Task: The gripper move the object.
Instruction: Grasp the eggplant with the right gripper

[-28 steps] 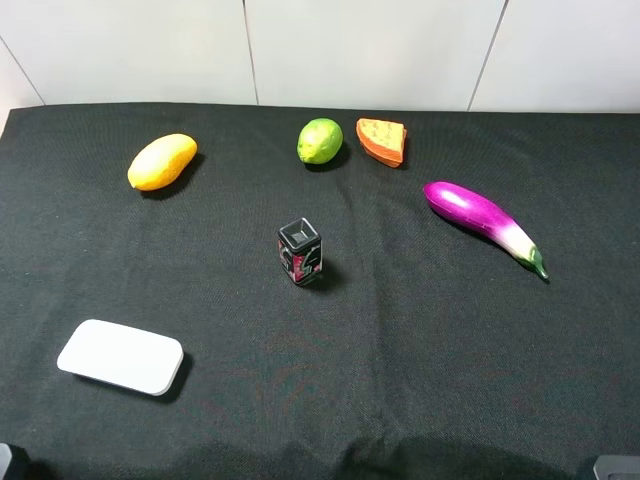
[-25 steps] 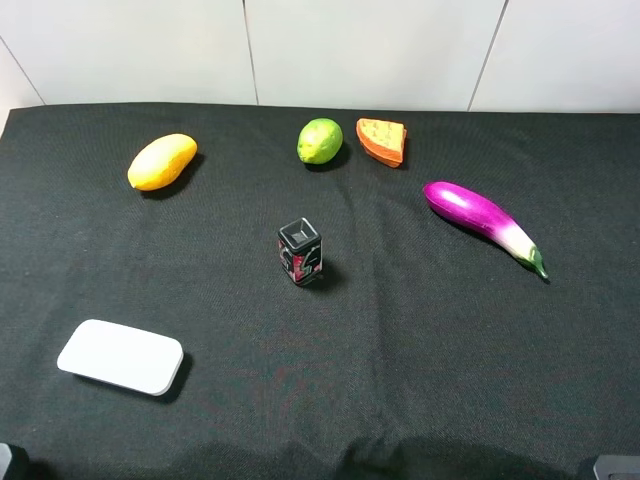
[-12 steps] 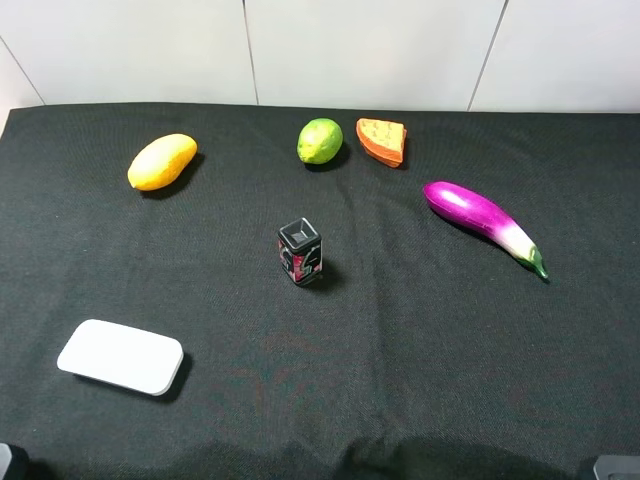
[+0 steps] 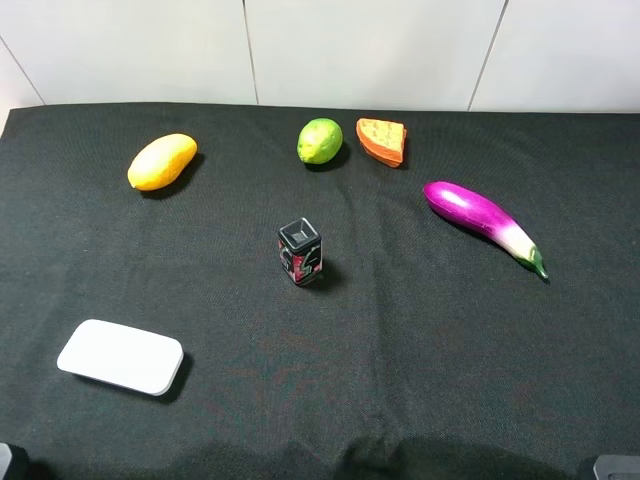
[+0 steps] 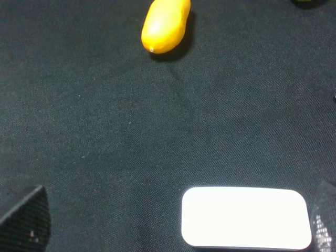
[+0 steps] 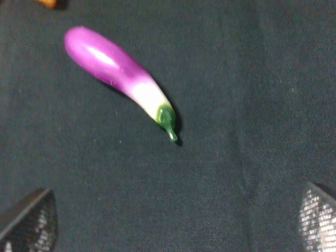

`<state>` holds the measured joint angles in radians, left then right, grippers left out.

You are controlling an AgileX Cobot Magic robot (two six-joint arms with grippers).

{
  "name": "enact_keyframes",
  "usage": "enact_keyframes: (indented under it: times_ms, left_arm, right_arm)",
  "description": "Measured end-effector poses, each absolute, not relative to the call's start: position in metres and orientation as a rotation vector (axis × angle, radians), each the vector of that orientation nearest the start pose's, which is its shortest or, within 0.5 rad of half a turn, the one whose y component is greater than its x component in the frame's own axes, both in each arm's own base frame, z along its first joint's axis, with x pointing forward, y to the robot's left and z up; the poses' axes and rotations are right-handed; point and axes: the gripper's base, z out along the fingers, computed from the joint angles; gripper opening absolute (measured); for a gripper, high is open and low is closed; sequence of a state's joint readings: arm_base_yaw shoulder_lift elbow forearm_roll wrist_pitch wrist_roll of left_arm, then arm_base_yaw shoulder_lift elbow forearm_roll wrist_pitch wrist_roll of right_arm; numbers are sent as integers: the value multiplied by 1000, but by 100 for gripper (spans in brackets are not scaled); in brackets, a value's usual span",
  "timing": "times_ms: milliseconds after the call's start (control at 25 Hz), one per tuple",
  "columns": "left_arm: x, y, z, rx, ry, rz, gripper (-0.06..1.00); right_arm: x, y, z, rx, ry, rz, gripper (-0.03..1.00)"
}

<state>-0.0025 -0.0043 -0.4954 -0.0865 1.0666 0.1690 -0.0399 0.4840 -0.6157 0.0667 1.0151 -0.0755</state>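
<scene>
The purple eggplant (image 4: pixel 478 215) lies on the black cloth at the right, with its green stem tip pointing toward the front right. In the right wrist view the eggplant (image 6: pixel 113 65) lies ahead of my right gripper (image 6: pixel 173 220), whose fingertips (image 6: pixel 29 220) stand wide apart, open and empty, well short of it. My left gripper (image 5: pixel 173 223) is open and empty, with only its fingertips (image 5: pixel 23 220) showing. In the high view only small bits of the arms show at the bottom corners.
A yellow mango (image 4: pixel 162 161) lies at the back left and also shows in the left wrist view (image 5: pixel 165 25). A green lime (image 4: pixel 319 140) and an orange wedge (image 4: pixel 383 140) lie at the back. A small dark box (image 4: pixel 300 251) stands mid-table. A white block (image 4: pixel 121 356) lies at the front left.
</scene>
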Motion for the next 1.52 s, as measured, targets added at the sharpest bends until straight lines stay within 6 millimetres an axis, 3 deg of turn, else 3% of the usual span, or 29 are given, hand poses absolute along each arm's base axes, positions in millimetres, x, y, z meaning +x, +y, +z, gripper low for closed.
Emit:
enact_keyframes:
  times_ms: [280, 600, 1520]
  left_arm:
    - [-5, -7, 276, 180, 2039, 0, 99]
    - [-5, -7, 276, 180, 2039, 0, 98]
    - [-5, -7, 276, 180, 2039, 0, 98]
  right_arm:
    - [122, 0, 302, -131, 2535, 6, 69]
    - [172, -1, 288, -181, 2639, 6, 69]
    - [262, -1, 211, -541, 2734, 18, 69]
